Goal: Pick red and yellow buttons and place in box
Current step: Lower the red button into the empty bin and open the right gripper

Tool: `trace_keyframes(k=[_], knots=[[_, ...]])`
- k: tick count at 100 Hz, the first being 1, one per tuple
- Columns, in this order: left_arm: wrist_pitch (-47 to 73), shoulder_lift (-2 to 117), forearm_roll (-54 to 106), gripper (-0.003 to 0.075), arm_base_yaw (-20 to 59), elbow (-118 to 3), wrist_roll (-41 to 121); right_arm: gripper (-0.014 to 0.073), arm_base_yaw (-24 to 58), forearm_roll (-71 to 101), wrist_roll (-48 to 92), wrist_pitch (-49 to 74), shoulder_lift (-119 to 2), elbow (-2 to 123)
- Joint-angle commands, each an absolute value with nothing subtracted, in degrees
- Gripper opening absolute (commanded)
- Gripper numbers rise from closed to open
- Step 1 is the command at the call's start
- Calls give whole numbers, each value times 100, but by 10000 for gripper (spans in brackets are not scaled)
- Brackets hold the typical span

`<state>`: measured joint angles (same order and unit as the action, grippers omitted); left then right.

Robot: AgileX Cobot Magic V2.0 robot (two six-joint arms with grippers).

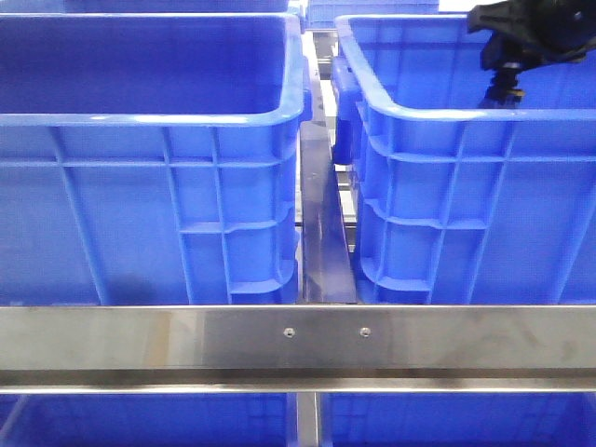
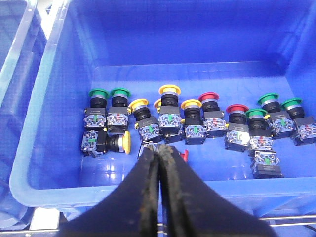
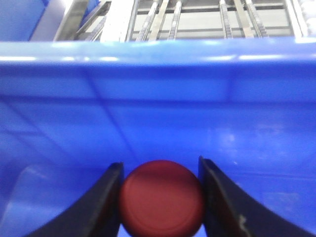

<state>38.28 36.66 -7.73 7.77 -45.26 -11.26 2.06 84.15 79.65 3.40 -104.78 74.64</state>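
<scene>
A: Where is the red button (image 3: 162, 198)?

B: Between the two dark fingers (image 3: 106, 200) of the right end effector (image 3: 162, 205), which presses on it from both sides. Its round flat top faces the wrist camera, so its axis points back along the fingers. Behind it is the blue inner wall of a box (image 3: 158, 98), so it hangs inside that crate, below the rim.

A: And the right arm (image 1: 521, 37) itself?

B: In the front view its black wrist shows over the far side of the right-hand box (image 1: 466, 186), reaching down into it. The fingers themselves show there too.

A: The left end effector (image 2: 159, 160)?

B: Its fingers meet with only a thin seam between them and nothing in the grip. It hangs over another blue crate (image 2: 148, 190), tips pointing down at a row of push-button switches on the floor. Most lie on their sides, caps toward the far wall: green, yellow and red. One yellow button (image 2: 124, 142) lies crosswise, cap sideways, long axis level with the floor.
</scene>
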Motion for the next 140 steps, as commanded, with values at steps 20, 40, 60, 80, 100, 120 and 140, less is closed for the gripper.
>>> trace_keyframes(k=[20, 40, 60, 80, 100, 120, 140], knots=[[3406, 3660, -768, -19, 769, -4670, -1179, 132, 348, 8471, 8177, 141, -10653, 7962], [3406, 3660, -768, -19, 769, -4670, -1179, 132, 354, 8471, 8177, -37, -10889, 7972], [3406, 3660, -768, -19, 769, -4670, -1179, 133, 354, 8525, 8177, 68, -11040, 7949], [3406, 3660, -768, -19, 769, -4670, -1179, 175, 354, 8585, 8177, 75, -11040, 7944], [3406, 3660, -768, -19, 769, -4670, -1179, 443, 354, 8591, 8177, 170, -11040, 7944], [3406, 3660, -768, -19, 769, -4670, -1179, 554, 348, 8613, 8177, 170, -10977, 7944], [3406, 3660, -768, -19, 769, -4670, -1179, 554, 348, 8620, 8177, 170, -10704, 7894]])
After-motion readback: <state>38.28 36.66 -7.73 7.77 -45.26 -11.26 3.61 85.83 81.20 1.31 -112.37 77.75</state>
